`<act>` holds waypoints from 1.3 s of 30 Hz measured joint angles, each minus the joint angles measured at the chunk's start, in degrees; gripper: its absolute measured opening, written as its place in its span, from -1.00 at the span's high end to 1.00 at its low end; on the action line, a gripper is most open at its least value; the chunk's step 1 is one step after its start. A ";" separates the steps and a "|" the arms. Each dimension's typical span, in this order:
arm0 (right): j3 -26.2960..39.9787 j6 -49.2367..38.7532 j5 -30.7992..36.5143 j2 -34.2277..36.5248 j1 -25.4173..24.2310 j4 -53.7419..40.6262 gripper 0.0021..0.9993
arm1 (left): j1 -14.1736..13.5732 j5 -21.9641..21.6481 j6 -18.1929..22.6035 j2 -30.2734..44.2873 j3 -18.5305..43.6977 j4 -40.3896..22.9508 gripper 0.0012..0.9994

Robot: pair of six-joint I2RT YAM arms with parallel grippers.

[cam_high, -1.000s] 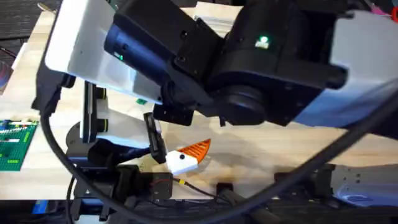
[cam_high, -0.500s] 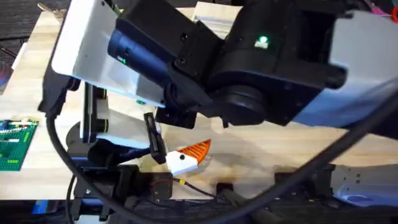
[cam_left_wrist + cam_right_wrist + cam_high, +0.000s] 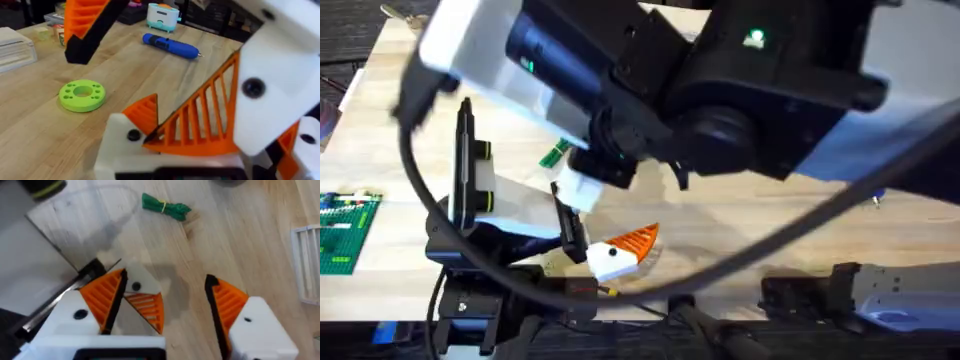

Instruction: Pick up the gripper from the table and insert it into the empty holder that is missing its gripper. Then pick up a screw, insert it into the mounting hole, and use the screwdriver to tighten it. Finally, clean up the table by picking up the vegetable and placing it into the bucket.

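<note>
While the gripper [image 3: 628, 245] is sitting in the holder [image 3: 470, 195] at the near left of the worktop [image 3: 770, 220], the insertion is looking done.
From the left wrist, the screwdriver [image 3: 170, 46] and a toy toaster are sitting far off on the worktop. From the right wrist, the right tool [image 3: 165, 277] is hovering spread over the gripper, and the vegetable [image 3: 165, 207] is lying beyond it, so fastening and cleanup are likely remaining.

The light wooden worktop [image 3: 45, 135] carries a lime-green disc [image 3: 82, 95], a blue screwdriver [image 3: 170, 46], a bundled green vegetable [image 3: 165, 207] and a green board [image 3: 342, 232] near its edge.
</note>
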 joint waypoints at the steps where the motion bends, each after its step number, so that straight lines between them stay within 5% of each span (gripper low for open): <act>1: 0.00 1.63 -0.59 0.00 -0.62 1.05 -0.98 | 0.00 0.05 0.03 0.00 0.00 0.00 -0.99; 9: 0.00 11.26 -1.98 0.00 -9.34 2.24 -0.98 | 0.00 0.10 0.08 0.00 0.00 -0.01 -0.99; 20: 0.00 13.67 -2.24 -0.63 -19.11 2.12 -0.98 | 0.00 0.10 0.17 -0.01 0.00 -0.01 -0.96; 24: 0.00 13.67 -2.48 -4.47 -22.87 0.57 -0.98 | 0.00 0.10 0.27 -0.02 0.00 -0.01 0.08; 25: -0.01 13.68 -2.64 -9.79 -26.95 -2.79 -0.99 | 0.00 0.10 0.54 0.00 0.00 -0.01 0.93; 34: 0.00 13.84 -2.65 -24.44 -44.52 -12.85 -0.98 | 0.00 0.12 2.36 0.00 0.00 -0.01 0.99; 39: -0.33 11.99 -2.83 -31.27 -58.45 -20.74 -0.98 | 0.00 0.12 5.36 0.00 0.00 -0.01 0.99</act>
